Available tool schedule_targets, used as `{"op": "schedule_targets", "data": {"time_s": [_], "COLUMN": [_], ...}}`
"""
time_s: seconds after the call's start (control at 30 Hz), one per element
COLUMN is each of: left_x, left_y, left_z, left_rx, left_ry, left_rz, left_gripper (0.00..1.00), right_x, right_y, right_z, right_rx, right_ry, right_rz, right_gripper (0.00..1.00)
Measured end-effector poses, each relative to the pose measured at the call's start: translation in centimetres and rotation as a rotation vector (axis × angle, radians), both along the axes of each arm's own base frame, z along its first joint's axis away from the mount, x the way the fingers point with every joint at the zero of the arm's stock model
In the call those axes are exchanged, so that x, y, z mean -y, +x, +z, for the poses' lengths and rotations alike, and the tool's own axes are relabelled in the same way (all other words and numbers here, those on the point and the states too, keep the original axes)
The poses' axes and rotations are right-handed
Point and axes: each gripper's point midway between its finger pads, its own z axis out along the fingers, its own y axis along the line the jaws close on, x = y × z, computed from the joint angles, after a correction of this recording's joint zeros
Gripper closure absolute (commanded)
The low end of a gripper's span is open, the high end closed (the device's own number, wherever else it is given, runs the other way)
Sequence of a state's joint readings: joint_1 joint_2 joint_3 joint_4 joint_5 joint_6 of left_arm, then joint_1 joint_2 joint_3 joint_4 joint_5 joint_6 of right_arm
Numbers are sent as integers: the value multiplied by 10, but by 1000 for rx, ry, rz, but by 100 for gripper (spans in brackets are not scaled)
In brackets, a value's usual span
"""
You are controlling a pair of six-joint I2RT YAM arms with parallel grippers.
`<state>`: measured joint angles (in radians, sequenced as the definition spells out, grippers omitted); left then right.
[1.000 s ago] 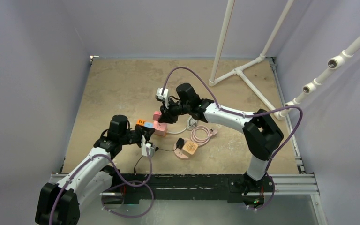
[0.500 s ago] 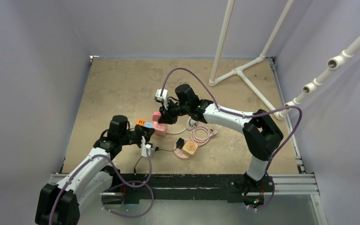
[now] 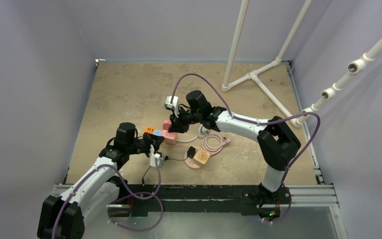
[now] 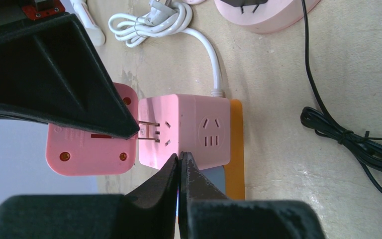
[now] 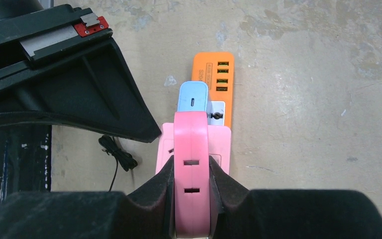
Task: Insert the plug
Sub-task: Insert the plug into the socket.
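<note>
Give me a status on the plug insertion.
Done: the right gripper has the pink plug clamped, with its prongs aimed at the side socket of the pink socket cube. In hand: the prong tips are at that face with bare metal showing, so the plug is not seated. The left gripper is shut at the cube's near edge. Left: push the plug in flush.

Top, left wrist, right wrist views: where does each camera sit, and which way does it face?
Top: above and behind the robot, looking down at the table; left arm and right arm both show.
Left wrist: on the left arm, looking past its own shut left tool at the cube.
Right wrist: on the right arm, looking down past its own right tool, shut on the plug.
Shared: both wrist views show plug, cube and orange strip.
</note>
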<state>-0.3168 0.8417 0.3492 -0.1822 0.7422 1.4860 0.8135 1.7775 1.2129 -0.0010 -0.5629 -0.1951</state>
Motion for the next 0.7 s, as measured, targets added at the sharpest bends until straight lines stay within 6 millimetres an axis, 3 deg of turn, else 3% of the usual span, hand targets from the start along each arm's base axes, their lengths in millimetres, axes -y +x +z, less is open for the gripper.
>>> {"op": "schedule_targets", "data": {"time_s": [0.7], "left_x": [0], "left_y": [-1], "left_z": [-1], "left_rx": [1], "left_ry": [5], "left_rz": [-5], "left_gripper": [100], "right_x": [1], "right_y": [-5], "right_z": [-1], "right_rx": [3], "right_ry": [4], "right_rz": [6], "right_gripper": [100]}}
